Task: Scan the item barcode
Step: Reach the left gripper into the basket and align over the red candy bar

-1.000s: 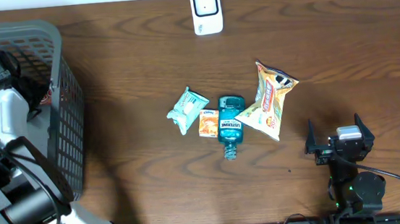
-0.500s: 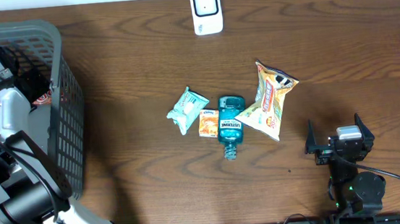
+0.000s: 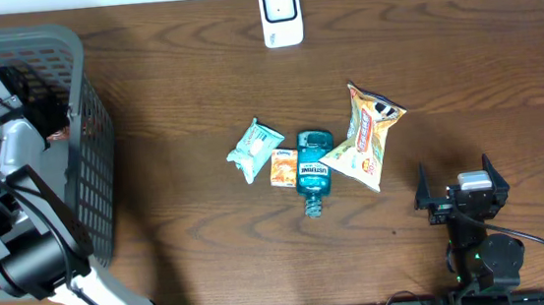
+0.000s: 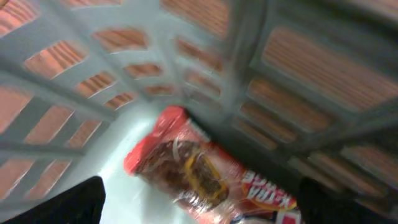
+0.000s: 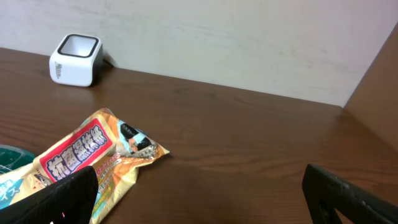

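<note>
The left gripper (image 4: 202,204) stands with its jaws wide apart and holds nothing. Its dark fingertips (image 4: 59,202) show at the two lower corners of the wrist view. The red packet (image 4: 199,168) lies between and beyond them on the pale floor of the basket (image 3: 93,138), close against a lattice wall. The fingers appear clear of the packet. The packet's print is blurred, and no barcode can be made out. Overhead, the white and black left arm (image 3: 14,195) reaches over the basket's near rim and down inside. The grey basket occupies the far-left corner of the table (image 3: 177,82). The right gripper (image 3: 457,178) also has its jaws fully apart and empty. It sits close to the near edge, toward the right corner, and points at the far edge. In its wrist view the yellow snack bag (image 3: 364,134) lies ahead and to the left, well apart from the fingers. The barcode scanner (image 3: 280,14), a small white unit, stands upright at the middle of the far edge. Four items are grouped at the table's centre. The teal mouthwash bottle (image 3: 311,174) lies on its side with the cap toward the near edge. The small orange box (image 3: 283,167) touches its left flank. The mint-green packet (image 3: 255,147) lies just beside the box, on the basket side. The yellow snack bag rests against the bottle's right shoulder, with its far end tilted toward the right edge.
</note>
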Available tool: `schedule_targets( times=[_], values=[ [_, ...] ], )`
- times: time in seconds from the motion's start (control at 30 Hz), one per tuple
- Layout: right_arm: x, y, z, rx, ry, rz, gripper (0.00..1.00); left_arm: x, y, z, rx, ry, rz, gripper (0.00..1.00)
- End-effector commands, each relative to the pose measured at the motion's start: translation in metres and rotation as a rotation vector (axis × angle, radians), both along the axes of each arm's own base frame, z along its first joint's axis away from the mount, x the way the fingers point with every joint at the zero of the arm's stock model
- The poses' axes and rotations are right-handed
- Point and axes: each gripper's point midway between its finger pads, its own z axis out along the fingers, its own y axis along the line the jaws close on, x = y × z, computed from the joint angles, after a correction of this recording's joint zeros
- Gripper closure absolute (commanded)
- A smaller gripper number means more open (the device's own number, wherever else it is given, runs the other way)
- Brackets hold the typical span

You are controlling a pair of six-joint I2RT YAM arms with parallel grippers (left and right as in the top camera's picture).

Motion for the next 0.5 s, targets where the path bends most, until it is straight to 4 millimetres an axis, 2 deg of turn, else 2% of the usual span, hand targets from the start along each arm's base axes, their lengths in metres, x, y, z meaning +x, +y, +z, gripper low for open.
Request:
schedule_targets(
  times=[0.0, 0.13, 0.23, 0.47],
  values=[
    [0.000, 0.002, -0.001, -0.007, 0.003, 0.010, 0.01, -0.006, -0.006, -0.038, -0.021, 0.101, -0.053, 0.02],
    [0.000, 0.002, -0.001, -0.007, 0.003, 0.010, 0.01, -0.013, -0.008, -0.054, -0.043, 0.144, -0.049, 0.01],
    [0.000, 0.002, -0.001, -0.007, 0.003, 0.010, 0.01, -0.021, -0.012, -0.059, -0.065, 0.176, -0.041, 0.13],
    [0.000, 0.002, -0.001, -0.007, 0.003, 0.010, 0.01, -0.035, -0.018, -0.067, -0.096, 0.235, -0.041, 0.14]
  ],
)
